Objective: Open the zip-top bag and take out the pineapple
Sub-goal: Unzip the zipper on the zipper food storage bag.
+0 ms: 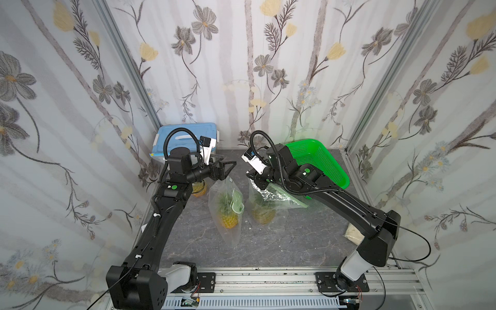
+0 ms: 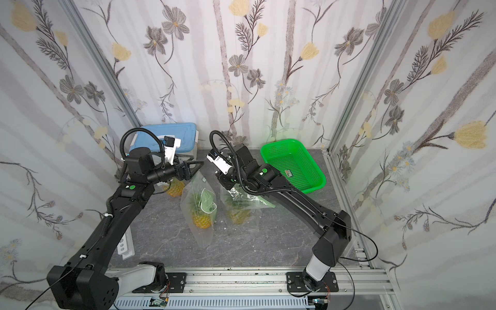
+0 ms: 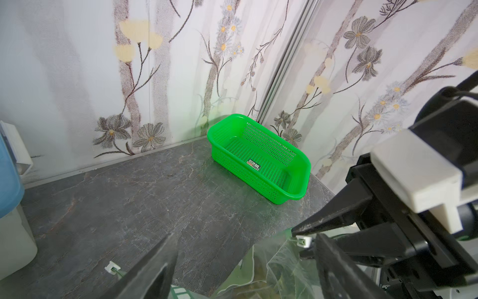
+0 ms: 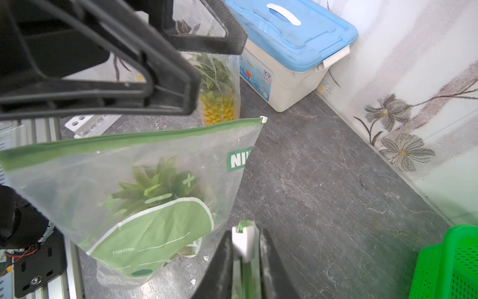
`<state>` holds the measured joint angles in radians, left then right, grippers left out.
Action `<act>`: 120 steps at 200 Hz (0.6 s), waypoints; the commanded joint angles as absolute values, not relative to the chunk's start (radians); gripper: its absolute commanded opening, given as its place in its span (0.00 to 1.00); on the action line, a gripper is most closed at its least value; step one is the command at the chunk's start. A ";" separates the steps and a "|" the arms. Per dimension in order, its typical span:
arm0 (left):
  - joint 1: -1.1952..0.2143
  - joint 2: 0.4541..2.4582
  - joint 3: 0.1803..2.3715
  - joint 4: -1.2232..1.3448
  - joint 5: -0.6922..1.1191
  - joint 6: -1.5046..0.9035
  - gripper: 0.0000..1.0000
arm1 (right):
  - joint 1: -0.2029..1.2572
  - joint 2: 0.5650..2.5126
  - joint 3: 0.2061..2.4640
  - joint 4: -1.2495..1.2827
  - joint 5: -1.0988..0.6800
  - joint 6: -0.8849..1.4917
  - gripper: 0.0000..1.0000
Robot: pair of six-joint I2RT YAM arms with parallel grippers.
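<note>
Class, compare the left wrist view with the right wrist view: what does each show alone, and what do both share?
Left wrist view only: the small label sticker inside the green perforated plastic basket. Right wrist view only: the white handle on the blue-lidded plastic storage box, and the green printed name panel on a clear zip-top bag. Both: basket, box, bag plastic, the white slider at the right gripper, and the grey stone-patterned tabletop.

left hand [image 1: 230, 169] spread | above zip-top bag [image 1: 231, 236] | pineapple [image 1: 227, 220] inside
</note>
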<state>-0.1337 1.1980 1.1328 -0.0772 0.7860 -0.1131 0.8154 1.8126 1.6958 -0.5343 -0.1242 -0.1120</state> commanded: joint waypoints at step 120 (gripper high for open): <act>-0.151 1.312 1.114 0.000 1.117 -0.031 0.83 | 0.727 1.630 1.480 -0.333 -0.340 -0.188 0.00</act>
<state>-0.1390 1.2961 1.1179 -0.0299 1.0100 -0.1135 0.7643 1.6543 1.4994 -0.4324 -0.2199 -0.1535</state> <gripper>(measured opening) 0.837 0.072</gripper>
